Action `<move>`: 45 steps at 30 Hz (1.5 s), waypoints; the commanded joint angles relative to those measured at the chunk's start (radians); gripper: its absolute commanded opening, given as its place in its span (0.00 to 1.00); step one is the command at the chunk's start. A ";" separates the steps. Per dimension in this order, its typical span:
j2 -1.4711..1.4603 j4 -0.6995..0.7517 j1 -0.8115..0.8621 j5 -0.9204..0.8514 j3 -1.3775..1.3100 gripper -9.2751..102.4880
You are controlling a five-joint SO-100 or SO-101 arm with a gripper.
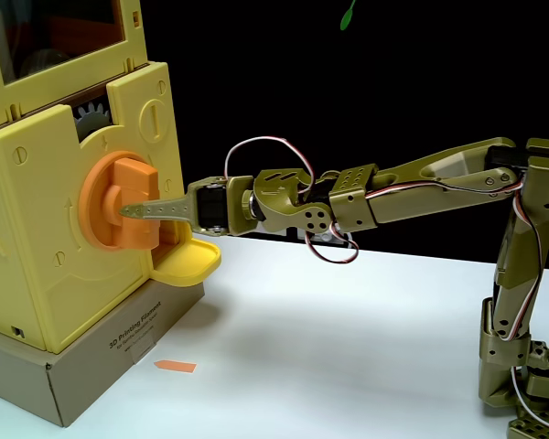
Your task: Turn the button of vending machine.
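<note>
Gripper (133,212) reached out level, its one visible finger tip touching the button (119,203) bar; couldn't tell if jaws were shut on it. Vending machine (37,238) sat dead ahead. Judged: grasp step; next needs firm pinch, then wrist roll.

Hobby lab bench: black backdrop, white table (348,320), 3D-printing-filament cardboard box (119,352).
</note>
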 commanded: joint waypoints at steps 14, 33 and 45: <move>-0.048 -0.072 -0.015 -0.046 -0.051 0.26; -0.048 -0.115 -0.017 -0.031 -0.041 0.09; -0.044 -0.149 -0.015 0.060 -0.040 0.07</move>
